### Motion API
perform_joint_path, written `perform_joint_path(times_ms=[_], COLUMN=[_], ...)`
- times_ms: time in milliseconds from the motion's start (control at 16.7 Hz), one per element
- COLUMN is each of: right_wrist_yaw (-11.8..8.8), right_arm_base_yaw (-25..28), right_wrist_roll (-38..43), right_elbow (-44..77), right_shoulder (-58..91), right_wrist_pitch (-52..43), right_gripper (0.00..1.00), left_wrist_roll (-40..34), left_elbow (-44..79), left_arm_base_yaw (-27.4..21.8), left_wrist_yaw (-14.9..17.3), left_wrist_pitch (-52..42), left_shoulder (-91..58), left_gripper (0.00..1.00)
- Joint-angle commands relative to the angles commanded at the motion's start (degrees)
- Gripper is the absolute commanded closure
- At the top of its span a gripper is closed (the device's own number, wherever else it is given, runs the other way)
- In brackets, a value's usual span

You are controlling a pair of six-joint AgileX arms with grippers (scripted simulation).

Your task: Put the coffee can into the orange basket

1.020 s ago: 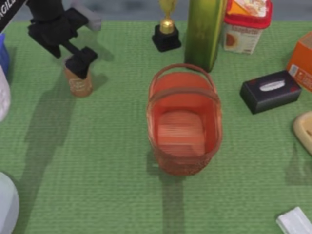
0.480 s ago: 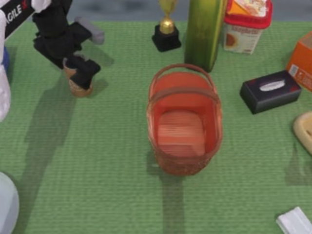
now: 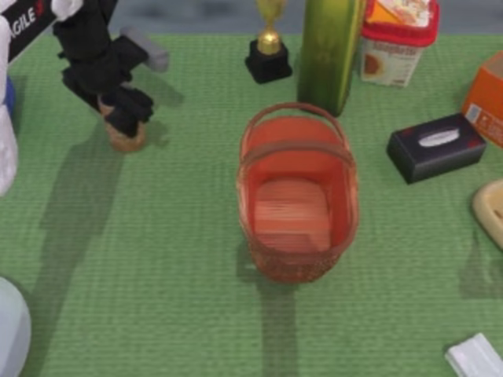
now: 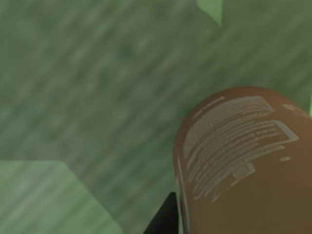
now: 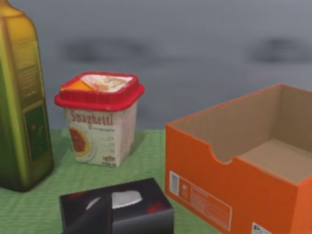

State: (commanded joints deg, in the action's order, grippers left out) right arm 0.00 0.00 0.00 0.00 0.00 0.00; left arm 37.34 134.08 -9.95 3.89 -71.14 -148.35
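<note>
The tan-brown coffee can [image 3: 126, 141] stands upright on the green mat at the back left; only its lower part shows under my left gripper [image 3: 124, 115]. That gripper has come down over the can and is shut on it. In the left wrist view the can [image 4: 243, 165] fills the lower right of the picture, with one black finger [image 4: 168, 217] against its side. The orange basket [image 3: 297, 129] rests in the middle of the table, to the right of the can, holding nothing. My right arm is outside the top view; a dark sliver of my right gripper [image 5: 95, 219] shows in its wrist view.
Along the back stand a gold trophy [image 3: 269, 47], a tall green bottle [image 3: 330, 51] and a red-lidded spaghetti tub [image 3: 397, 39]. A black tissue box [image 3: 436, 145] and an orange box [image 3: 487, 98] sit at the right. White objects [image 3: 6, 149] line the left edge.
My left gripper has dropped from above the can down around it, and its fingers have drawn in against the can's sides. The basket has not moved.
</note>
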Motion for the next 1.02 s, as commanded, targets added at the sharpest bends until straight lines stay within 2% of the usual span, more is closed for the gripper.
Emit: perform_joint_path(times_ms=[300, 900, 1020], right_wrist_yaw=[0.0, 0.0, 0.0], right_arm_base_yaw=[0.0, 0.0, 0.0], right_wrist_roll=[0.0, 0.0, 0.0], right_elbow=[0.0, 0.0, 0.0], right_shoulder=[0.0, 0.0, 0.0], right_wrist_pitch=[0.0, 0.0, 0.0], right_gripper=[0.00, 0.00, 0.00], left_wrist_roll=[0.0, 0.1, -0.4], left_elbow=[0.0, 0.0, -1.0], left_arm_base_yaw=[0.0, 0.2, 0.0], left_wrist_yaw=[0.0, 0.0, 1.1], left_wrist_pitch=[0.0, 0.0, 1.8], left_shoulder=[0.0, 0.0, 0.4], left_gripper=[0.98, 1.00, 1.00])
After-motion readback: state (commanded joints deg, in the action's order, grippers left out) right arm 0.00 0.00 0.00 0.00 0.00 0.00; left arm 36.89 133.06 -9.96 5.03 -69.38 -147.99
